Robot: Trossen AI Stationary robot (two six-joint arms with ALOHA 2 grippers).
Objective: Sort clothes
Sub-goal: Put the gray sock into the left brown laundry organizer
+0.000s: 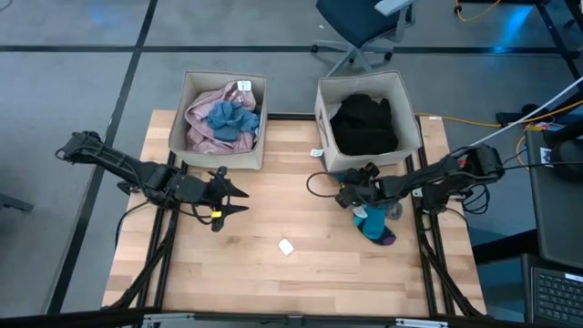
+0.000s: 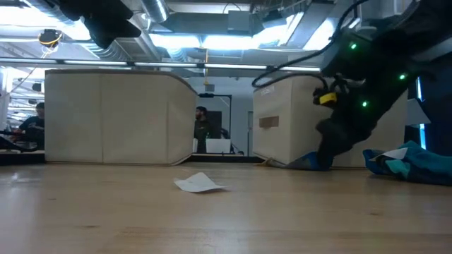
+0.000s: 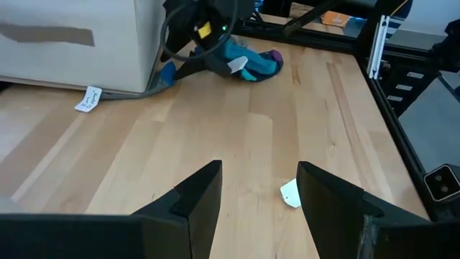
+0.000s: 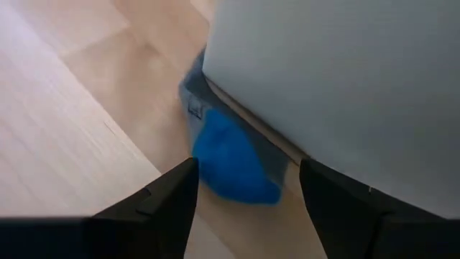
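Observation:
A small blue piece of clothing lies on the table against the foot of the right beige bin, at its near left corner. My right gripper slants down over it, open, one finger on either side; I see no touch. In the high view this gripper stands just before the bin. Teal socks lie on the table beside that arm. Black clothes fill the right bin. Pink and blue clothes lie in the left bin. My left gripper waits open over the table's left half.
A small white paper tag lies mid-table, ahead of my left gripper. Another tag lies by the right bin's left wall. Both bins stand along the far edge. Bare wood spreads across the middle and near side.

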